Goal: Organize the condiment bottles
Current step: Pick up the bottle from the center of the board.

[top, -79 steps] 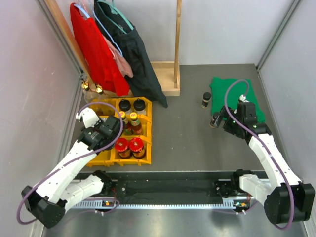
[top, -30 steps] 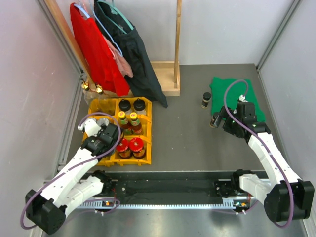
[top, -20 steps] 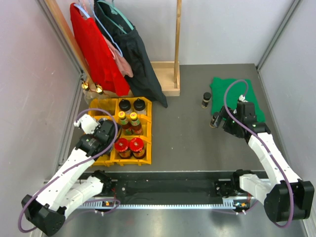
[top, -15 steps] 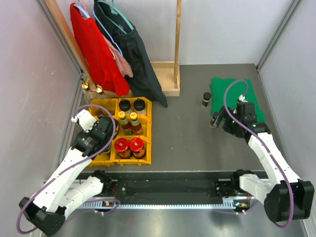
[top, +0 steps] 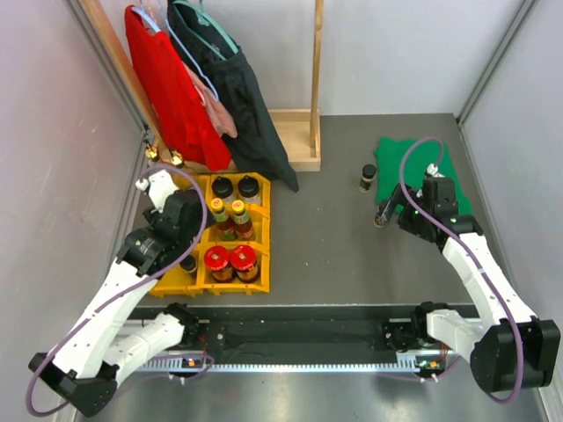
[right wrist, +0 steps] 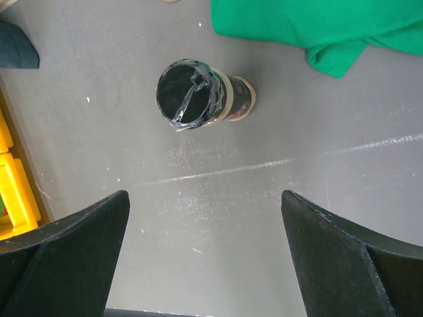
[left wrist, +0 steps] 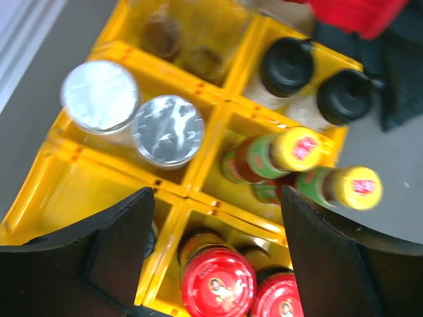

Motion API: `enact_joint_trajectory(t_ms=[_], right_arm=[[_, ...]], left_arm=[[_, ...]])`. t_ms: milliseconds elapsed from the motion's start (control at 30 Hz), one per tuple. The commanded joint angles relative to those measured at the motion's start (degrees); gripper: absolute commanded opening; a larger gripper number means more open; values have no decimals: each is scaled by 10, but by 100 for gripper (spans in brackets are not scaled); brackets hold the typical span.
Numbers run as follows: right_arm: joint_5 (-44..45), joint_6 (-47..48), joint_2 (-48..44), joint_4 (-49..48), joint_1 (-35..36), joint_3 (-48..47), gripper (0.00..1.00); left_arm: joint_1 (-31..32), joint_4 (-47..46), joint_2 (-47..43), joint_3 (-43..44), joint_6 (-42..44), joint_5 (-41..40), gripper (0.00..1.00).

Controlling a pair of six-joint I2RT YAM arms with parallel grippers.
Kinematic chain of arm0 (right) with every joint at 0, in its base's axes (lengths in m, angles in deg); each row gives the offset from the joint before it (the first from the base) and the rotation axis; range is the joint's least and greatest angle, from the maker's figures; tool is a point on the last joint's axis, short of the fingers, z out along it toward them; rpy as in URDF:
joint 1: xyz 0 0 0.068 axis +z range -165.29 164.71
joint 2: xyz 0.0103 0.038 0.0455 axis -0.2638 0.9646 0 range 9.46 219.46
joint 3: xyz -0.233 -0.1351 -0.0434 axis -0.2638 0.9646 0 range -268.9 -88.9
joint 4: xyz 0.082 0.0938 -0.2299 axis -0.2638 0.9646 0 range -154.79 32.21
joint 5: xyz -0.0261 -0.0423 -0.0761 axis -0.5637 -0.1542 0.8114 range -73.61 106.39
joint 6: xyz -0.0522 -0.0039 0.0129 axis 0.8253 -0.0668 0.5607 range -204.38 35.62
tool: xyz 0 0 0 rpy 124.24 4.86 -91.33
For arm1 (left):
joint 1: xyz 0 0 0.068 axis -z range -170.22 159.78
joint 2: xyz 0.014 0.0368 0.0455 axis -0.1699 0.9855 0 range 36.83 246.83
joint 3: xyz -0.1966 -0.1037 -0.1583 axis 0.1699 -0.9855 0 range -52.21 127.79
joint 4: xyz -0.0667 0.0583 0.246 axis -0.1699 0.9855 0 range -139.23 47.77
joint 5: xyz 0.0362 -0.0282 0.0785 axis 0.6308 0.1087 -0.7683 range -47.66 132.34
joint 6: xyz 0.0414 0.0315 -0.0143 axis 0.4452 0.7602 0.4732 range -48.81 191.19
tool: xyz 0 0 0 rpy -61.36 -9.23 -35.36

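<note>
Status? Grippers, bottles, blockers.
Left gripper open over tray, empty. Right gripper open, short of loose bottle on table. Nothing between them.

Yellow tray [top: 267, 230] on desk [top: 325, 237] holds red-lidded jars [top: 230, 258], yellow-capped bottles [top: 227, 209], black-capped jars [top: 236, 185]; left end effector [top: 191, 218] over its left side; right end effector [top: 393, 215] just beside dark bottle [top: 382, 214]; second bottle [top: 368, 177] near green cloth [top: 413, 163].

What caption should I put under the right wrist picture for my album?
Open right gripper facing a black-capped bottle standing near the green cloth.
</note>
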Motion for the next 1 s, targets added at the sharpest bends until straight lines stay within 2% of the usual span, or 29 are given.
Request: enact_joint_trajectory(t_ms=[0, 200, 333, 433, 500, 700, 833, 967], right_arm=[[13, 4, -5, -9, -6, -28, 96], [12, 6, -7, -4, -6, -33, 96], [12, 4, -8, -2, -6, -33, 96], [32, -7, -12, 9, -6, -40, 95], [55, -8, -16, 20, -7, -50, 95], [79, -25, -34, 25, -6, -67, 95], [85, -26, -35, 36, -7, -77, 95], [108, -32, -50, 57, -7, -86, 95]], left_arm=[[15, -66, 21, 46, 75, 60, 82], [75, -129, 60, 81, 118, 110, 81], [174, -220, 110, 86, 157, 131, 81], [221, -273, 172, 109, 174, 134, 82], [233, -298, 227, 133, 190, 131, 82], [242, -411, 360, 185, 247, 188, 83], [243, -504, 431, 199, 293, 255, 83], [252, -577, 511, 217, 338, 368, 84]])
